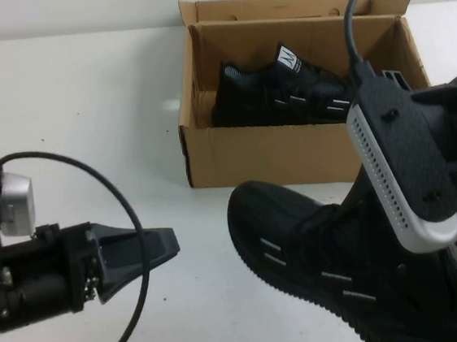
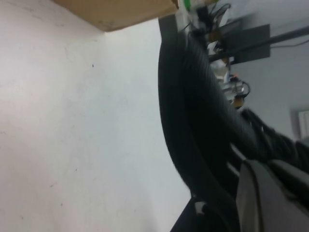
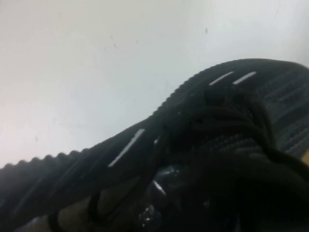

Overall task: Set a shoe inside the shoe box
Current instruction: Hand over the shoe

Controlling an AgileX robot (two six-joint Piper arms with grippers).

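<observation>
The brown shoe box (image 1: 268, 154) stands open at the back centre, with one black sneaker (image 1: 277, 92) lying inside it. A second black shoe (image 1: 300, 229) with silver dash stripes hangs above the table in front of the box, toe toward the left. My right gripper is shut on its collar, hidden under the right wrist camera (image 1: 404, 169). The right wrist view shows the shoe's laces and side (image 3: 145, 145) very close. My left gripper (image 1: 167, 244) is shut and empty, low at the left, pointing toward the shoe (image 2: 193, 96).
The white table (image 1: 83, 113) spreads left of the box and in front of it. A black cable (image 1: 130, 206) loops over the left arm. The box's corner (image 2: 120, 14) shows in the left wrist view. The upright back flaps (image 1: 293, 5) rise behind the box.
</observation>
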